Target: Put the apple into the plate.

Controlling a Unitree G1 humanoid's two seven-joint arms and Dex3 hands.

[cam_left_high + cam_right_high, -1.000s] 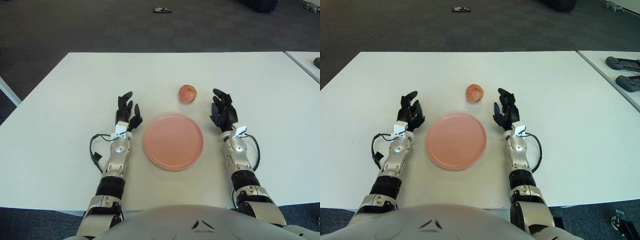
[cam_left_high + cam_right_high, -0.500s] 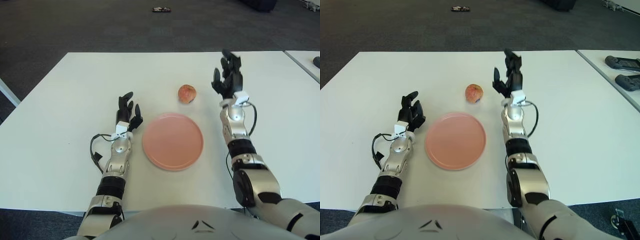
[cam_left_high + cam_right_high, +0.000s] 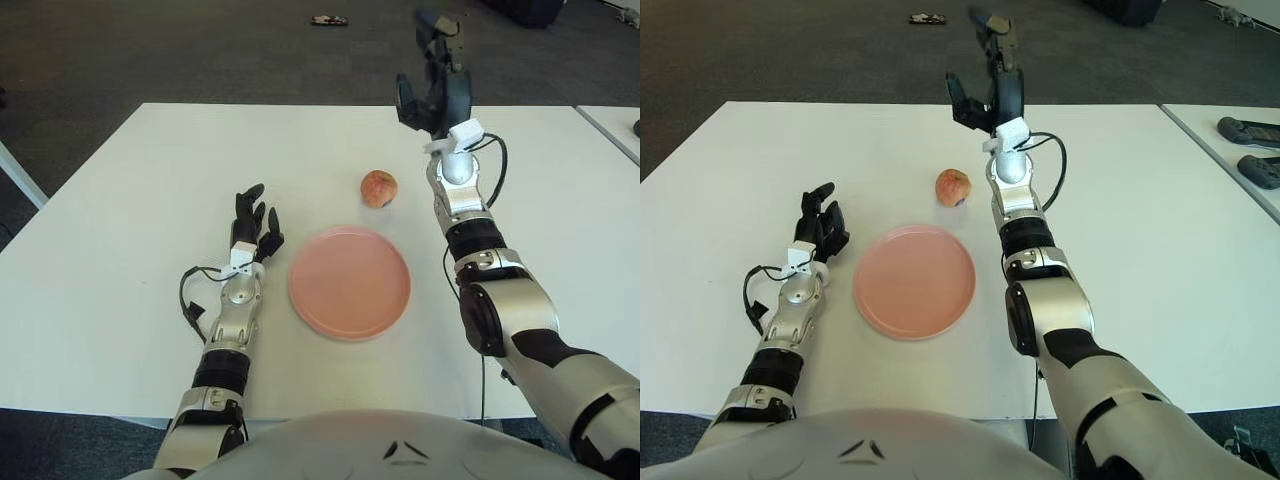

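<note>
- Left eye view: the apple [image 3: 378, 188] sits on the white table [image 3: 120, 200] just above the centre of the frame, close to the upper right rim of the pink plate [image 3: 349, 282] but not on it; the plate holds nothing.
- Left eye view: the right hand [image 3: 436, 78] is raised in the upper right of the frame, above and to the right of the apple, well apart from it. Its fingers are spread and hold nothing.
- Left eye view: the left hand [image 3: 252, 224] shows left of the plate, mid-left of the frame, fingers loosely extended and empty.
- Right eye view: the apple [image 3: 952, 187] appears just left of the right forearm, above the plate [image 3: 914, 282]; the right hand [image 3: 988, 75] is at the top centre, fingers apart.
- Right eye view: two dark devices [image 3: 1250, 147] lie on a neighbouring table at the right edge.
- Risk, as a judgement: the apple is round, so a descent off its centre could nudge it and send it rolling across the table. A loose three-finger grip could also let it slip during the carry, and a release from too high could let it bounce off the shallow plate.
</note>
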